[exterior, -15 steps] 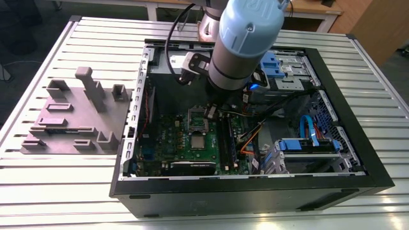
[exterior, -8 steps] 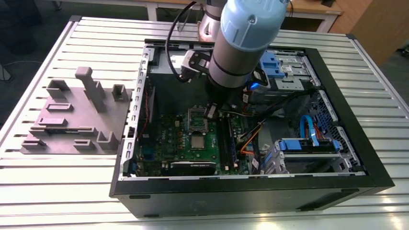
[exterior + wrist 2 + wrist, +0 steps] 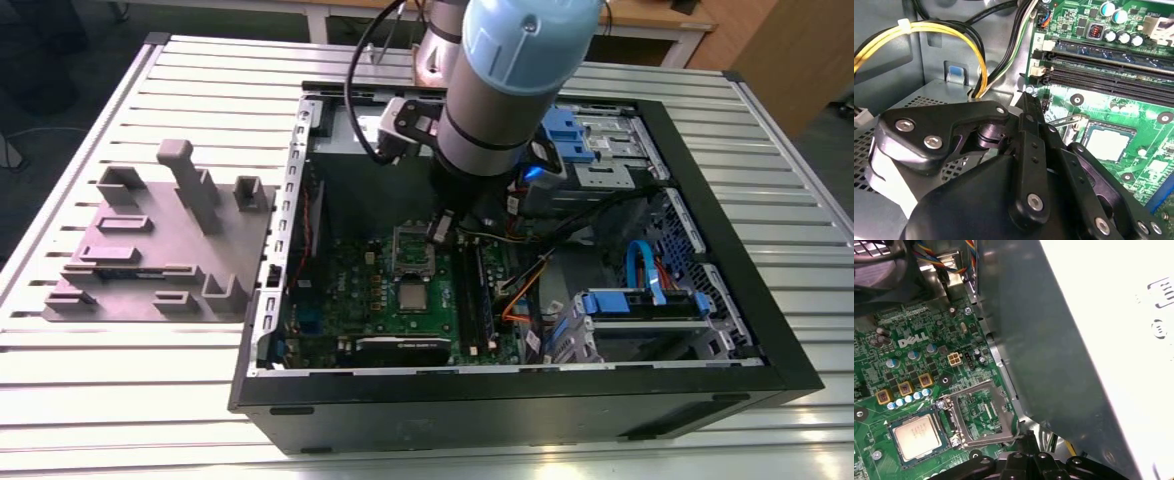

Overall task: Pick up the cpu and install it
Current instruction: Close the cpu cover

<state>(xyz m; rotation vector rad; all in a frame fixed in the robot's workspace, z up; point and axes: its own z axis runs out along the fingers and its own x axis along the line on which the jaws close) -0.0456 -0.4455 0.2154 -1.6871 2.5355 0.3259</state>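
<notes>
1. Cpu [image 3: 917, 434] lies flat in the socket on the green motherboard [image 3: 387, 290], its silver top facing up; in the exterior view it shows as a pale square [image 3: 415, 296] just below the raised socket frame [image 3: 415, 252]; in the second wrist view it sits beyond the black linkage [image 3: 1109, 142].
2. Socket frame is hinged open and stands beside the chip in the first wrist view [image 3: 979, 415]; judged from this, the chip seems already seated while the frame is not yet closed.
3. Gripper [image 3: 447, 228] hangs inside the open computer case [image 3: 747, 380] near the frame, above the board; its black fingers [image 3: 1030, 120] appear pressed together to a narrow tip and pinch nothing.
4. To do this step well, I judge the tip should stay square over the frame and clear of the memory slots [image 3: 1104, 75] and the yellow cables [image 3: 929, 30] nearby; any push should be straight and gentle, since the socket pins under the chip bend easily.
5. Grey power-supply box [image 3: 1094, 340] crowds one side, so the approach should stay close to vertical; the case rests on the slatted surface [image 3: 80, 400].
</notes>
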